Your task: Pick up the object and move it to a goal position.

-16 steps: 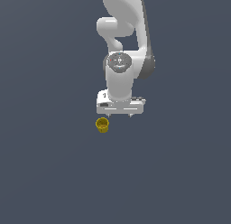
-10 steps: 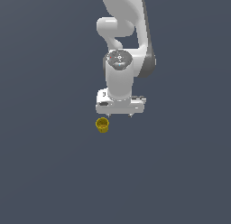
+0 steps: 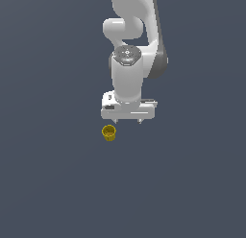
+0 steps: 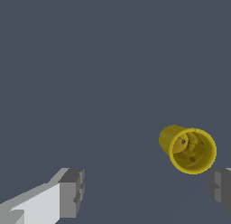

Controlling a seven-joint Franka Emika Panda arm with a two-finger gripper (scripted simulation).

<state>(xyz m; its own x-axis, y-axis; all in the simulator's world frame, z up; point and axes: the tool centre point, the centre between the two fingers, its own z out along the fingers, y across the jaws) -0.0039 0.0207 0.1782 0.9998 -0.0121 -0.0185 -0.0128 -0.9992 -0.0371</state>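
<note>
In the exterior view, your hand (image 3: 128, 121) has shifted slightly toward that view's top since a moment ago; the yellow cup (image 3: 109, 132) sits untouched on the surface (image 3: 53, 184), just off its corner. In the wrist view, the fingers (image 4: 72, 193) stand wide apart, empty, with the cup (image 4: 189, 149) near one fingertip, so the grasp is not yet lined up.

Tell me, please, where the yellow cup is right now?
In the exterior view, the yellow cup sits on the grey floor just below the open end effector, toward the exterior view's left of it, not between its fingers.

Tiny yellow cup (image 3: 109, 133), hollow, seemingly upright.
</note>
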